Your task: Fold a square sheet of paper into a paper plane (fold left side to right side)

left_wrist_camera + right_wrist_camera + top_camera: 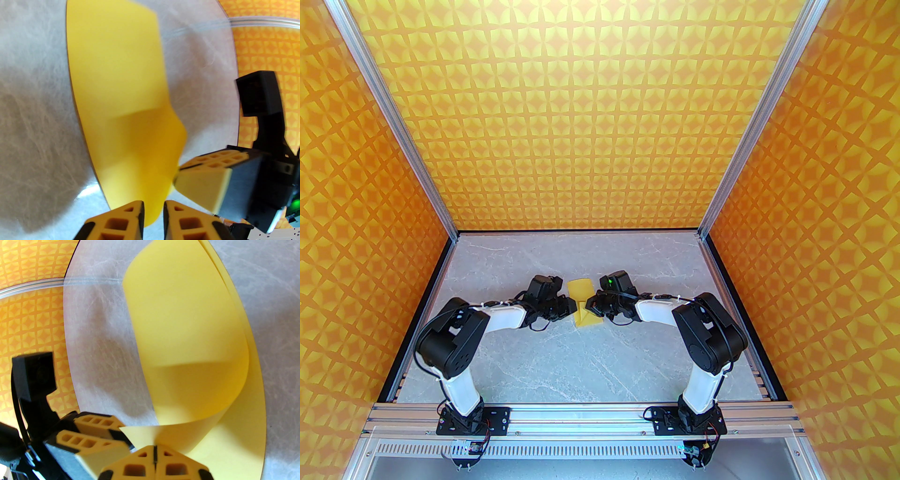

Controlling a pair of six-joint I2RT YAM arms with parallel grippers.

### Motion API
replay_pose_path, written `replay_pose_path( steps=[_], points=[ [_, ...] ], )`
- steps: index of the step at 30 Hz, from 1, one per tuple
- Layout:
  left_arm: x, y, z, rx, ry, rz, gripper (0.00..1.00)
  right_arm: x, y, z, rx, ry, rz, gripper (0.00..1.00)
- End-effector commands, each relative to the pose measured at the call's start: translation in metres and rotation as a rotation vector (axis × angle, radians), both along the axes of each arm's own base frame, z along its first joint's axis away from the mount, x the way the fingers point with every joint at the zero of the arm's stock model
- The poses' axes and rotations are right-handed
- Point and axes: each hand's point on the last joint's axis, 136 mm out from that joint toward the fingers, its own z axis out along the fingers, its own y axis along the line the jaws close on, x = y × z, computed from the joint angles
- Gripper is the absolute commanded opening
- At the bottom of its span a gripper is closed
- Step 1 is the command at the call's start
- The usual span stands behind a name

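Note:
The square sheet of paper [580,287] lies mid-table between both grippers, plain yellow. It is a bent sheet, not a dart shape. In the right wrist view the sheet [182,322] curls over in a loose roll, its upper layer arching above the lower one. My right gripper [154,458] is shut on the near edge of that curl, and its fingers [201,185] pinch the same edge in the left wrist view. My left gripper [153,218] has its fingers slightly parted, with a corner of the sheet [117,93] hanging in the gap. From above, the left gripper [573,307] and right gripper [591,305] nearly meet.
The grey marble table [590,365] has free room in front of and behind the paper. Orange star-patterned walls [600,117] close in the back and both sides. An aluminium rail [581,415] with the arm bases runs along the near edge.

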Motion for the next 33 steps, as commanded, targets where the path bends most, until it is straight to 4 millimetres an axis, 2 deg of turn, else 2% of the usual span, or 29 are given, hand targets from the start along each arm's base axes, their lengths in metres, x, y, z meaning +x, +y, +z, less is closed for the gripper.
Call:
replay_pose_path(
  steps=[1,14,33],
  points=[
    [0.011,-0.002,0.023,-0.048,-0.084,0.048,0.23,0.003,-0.005,-0.008,-0.021,0.017,-0.021,0.0],
    [0.012,-0.017,0.011,-0.054,-0.053,0.0,0.21,0.002,-0.005,-0.008,-0.017,0.021,-0.021,0.0],
    [0.013,-0.024,-0.005,-0.023,-0.024,-0.036,0.21,0.001,-0.004,-0.007,-0.011,0.021,-0.016,0.0]
  ],
)
